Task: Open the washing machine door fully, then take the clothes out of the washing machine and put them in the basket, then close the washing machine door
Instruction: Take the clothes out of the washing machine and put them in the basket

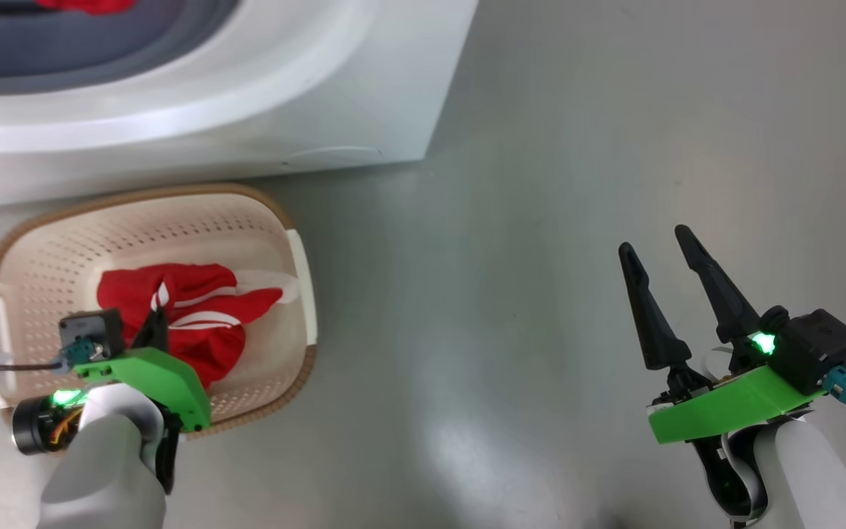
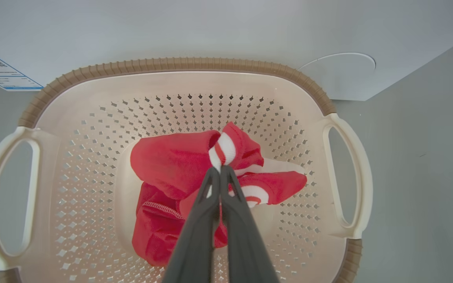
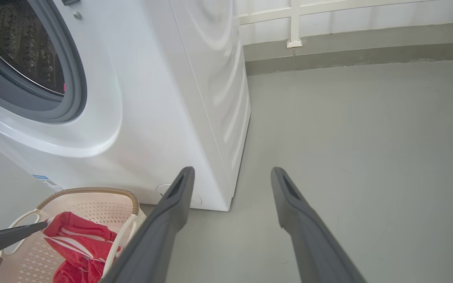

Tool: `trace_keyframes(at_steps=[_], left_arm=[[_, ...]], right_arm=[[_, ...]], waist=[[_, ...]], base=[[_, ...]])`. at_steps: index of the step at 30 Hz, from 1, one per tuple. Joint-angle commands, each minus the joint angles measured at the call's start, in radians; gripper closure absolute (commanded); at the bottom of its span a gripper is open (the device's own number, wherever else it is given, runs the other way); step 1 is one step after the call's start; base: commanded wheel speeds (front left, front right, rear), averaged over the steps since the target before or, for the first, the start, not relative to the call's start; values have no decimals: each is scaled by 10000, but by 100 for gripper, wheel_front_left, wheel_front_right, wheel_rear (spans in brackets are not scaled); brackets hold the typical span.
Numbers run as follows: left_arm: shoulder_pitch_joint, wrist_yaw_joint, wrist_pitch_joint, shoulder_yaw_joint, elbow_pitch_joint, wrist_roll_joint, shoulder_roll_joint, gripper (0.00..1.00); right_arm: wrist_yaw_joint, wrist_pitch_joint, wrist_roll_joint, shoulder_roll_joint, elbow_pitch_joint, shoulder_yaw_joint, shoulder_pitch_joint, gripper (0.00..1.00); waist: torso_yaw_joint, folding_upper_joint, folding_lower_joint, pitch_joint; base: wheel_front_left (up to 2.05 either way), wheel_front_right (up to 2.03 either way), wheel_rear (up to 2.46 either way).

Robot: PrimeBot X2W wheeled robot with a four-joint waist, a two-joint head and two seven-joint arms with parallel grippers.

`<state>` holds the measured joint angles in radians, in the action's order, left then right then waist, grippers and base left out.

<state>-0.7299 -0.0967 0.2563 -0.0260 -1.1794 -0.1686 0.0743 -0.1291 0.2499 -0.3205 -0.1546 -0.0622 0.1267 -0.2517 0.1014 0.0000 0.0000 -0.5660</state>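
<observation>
Pinching a white-striped fold of the red clothes [image 2: 171, 161], the left gripper [image 2: 220, 169] hangs closed over the basket [image 2: 171, 65], where the garment lies bunched. The basket stands just before the washing machine [image 3: 151, 98]. The right gripper [image 1: 659, 242], fingers spread and empty, hovers well apart over the floor [image 1: 540, 220].

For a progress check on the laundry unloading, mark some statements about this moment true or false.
1. The left gripper is shut on a red garment above the basket. True.
2. The right gripper holds a garment. False: it is open and empty above the floor.
3. The basket stands on top of the washing machine. False: it stands on the floor before it.
4. Red fabric shows inside the washing machine's opening. True.
</observation>
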Motion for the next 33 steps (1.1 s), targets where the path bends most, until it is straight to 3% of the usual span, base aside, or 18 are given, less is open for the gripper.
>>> trace_keyframes(at_steps=[1,5,6,9,10,11,22,33], left_arm=[[-82,118,55,223,-140,50,432,100],[-288,169,55,239,-413,28,537,100],[-345,201,55,265,-467,1,563,93],[-415,286,55,255,-565,-14,532,45],[-425,273,55,262,-588,-29,567,8],[-426,260,55,269,-606,-46,589,0],[-27,165,55,529,-110,-368,433,0],[1271,-98,55,1052,2015,-422,260,0]], right_arm=[[-16,118,-69,46,262,268,-4,0],[-16,118,-65,83,288,254,-70,0],[-16,118,-62,93,290,245,-85,0],[-16,118,-66,87,263,252,-107,0],[-16,118,-68,83,250,252,-118,0],[-16,118,-71,81,235,247,-132,0],[-16,118,-60,-8,101,155,-99,0],[-16,118,-122,-316,-172,216,254,0]], waist=[[336,0,0,-462],[396,0,0,-647],[403,0,0,-684],[400,0,0,-693],[400,0,0,-685],[395,0,0,-667],[27,0,0,75],[-628,0,0,1628]], base=[[0,0,0],[0,0,0],[0,0,0],[0,0,0],[0,0,0],[0,0,0],[0,0,0],[0,0,0]])
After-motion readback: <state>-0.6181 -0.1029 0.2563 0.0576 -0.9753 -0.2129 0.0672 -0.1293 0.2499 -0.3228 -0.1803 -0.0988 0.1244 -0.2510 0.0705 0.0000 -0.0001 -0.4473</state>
